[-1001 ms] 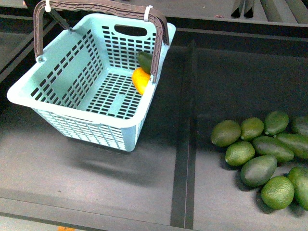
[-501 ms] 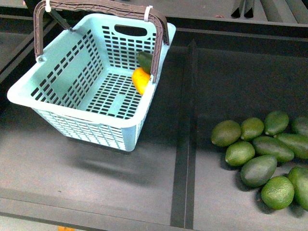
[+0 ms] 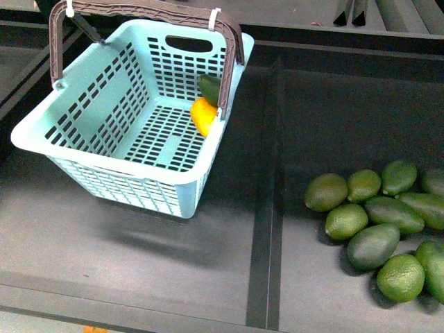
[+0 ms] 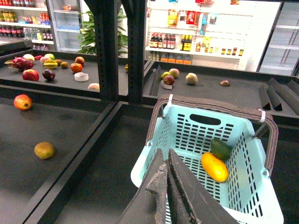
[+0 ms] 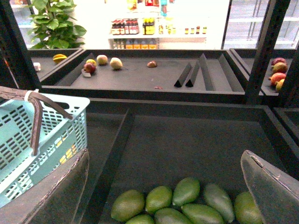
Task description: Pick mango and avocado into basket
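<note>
The turquoise basket (image 3: 104,132) with its brown handle (image 3: 149,10) stands at the left of the dark shelf. Inside it, against the right wall, lie the yellow-orange mango (image 3: 202,114) and the dark green avocado (image 3: 209,88), touching each other. The left wrist view shows the same mango (image 4: 214,166) and avocado (image 4: 220,149) in the basket (image 4: 252,154). My left gripper (image 4: 165,158) is shut and empty, hovering over the basket's near rim. My right gripper (image 5: 166,161) is open and empty, above the pile of green avocados (image 5: 182,205). Neither arm appears in the front view.
Several loose green avocados (image 3: 378,222) lie heaped at the right of the shelf. A raised dark divider (image 3: 267,208) runs between the basket's bay and theirs. Other fruit (image 4: 44,150) lies in a neighbouring bay, and more fruit sits on far shelves.
</note>
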Tool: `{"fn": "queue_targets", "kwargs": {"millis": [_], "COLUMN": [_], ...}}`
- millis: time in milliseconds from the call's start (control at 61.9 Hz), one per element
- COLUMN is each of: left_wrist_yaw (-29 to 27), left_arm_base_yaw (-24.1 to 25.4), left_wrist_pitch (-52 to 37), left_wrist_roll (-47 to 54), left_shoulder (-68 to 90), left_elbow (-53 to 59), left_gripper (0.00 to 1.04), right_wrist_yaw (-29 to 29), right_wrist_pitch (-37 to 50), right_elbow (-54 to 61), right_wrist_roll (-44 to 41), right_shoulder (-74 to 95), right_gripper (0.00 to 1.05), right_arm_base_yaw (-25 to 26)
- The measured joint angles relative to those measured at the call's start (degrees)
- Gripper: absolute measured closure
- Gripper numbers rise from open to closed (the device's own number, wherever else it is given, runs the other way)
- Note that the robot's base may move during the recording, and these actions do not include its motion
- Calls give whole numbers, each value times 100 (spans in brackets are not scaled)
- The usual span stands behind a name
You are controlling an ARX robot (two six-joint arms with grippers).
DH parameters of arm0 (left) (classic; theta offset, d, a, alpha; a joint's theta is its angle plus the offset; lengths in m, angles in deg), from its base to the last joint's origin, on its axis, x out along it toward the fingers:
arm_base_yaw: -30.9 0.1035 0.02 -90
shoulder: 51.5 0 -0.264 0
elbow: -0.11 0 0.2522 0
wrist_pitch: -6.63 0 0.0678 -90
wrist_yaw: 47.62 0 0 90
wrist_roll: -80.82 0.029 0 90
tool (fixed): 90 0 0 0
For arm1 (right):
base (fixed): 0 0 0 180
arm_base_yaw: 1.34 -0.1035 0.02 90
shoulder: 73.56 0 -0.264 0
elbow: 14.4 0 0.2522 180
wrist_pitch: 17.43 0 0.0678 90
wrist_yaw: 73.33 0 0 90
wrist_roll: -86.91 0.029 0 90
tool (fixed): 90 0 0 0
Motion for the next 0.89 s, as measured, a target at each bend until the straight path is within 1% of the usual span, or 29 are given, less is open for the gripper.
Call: {"fn": "queue_targets", "kwargs": {"millis": [387, 468, 484, 581, 597, 662, 678, 791, 807, 840, 888], "left_wrist_yaw": [0, 0, 0, 0, 2, 0, 0, 0, 0, 0, 0], "left_arm_base_yaw": [0, 0, 0, 0, 0, 0, 0, 0, 0, 0, 0], "left_wrist_pitch": [7, 7, 7, 7, 7, 7, 7, 7, 7, 7, 7], "left_wrist_roll": [-2, -2, 0, 0, 0, -2, 0, 0, 4, 4, 7], "left_shoulder": [-2, -2, -2, -2, -2, -2, -2, -2, -2, -2, -2], "left_elbow": [0, 0, 0, 0, 0, 0, 0, 0, 0, 0, 0], "left_gripper": [102, 84, 78, 57, 51, 37, 32, 8, 7, 9, 8], "right_wrist_yaw": [0, 0, 0, 0, 0, 0, 0, 0, 0, 0, 0], "right_wrist_pitch": [0, 0, 0, 0, 0, 0, 0, 0, 0, 0, 0], "right_elbow": [0, 0, 0, 0, 0, 0, 0, 0, 0, 0, 0], "right_wrist_roll": [0, 0, 0, 0, 0, 0, 0, 0, 0, 0, 0], "right_shoulder": [0, 0, 0, 0, 0, 0, 0, 0, 0, 0, 0], "right_gripper": [9, 9, 9, 9, 9, 9, 9, 9, 9, 9, 9], "right_arm_base_yaw": [0, 0, 0, 0, 0, 0, 0, 0, 0, 0, 0]}}
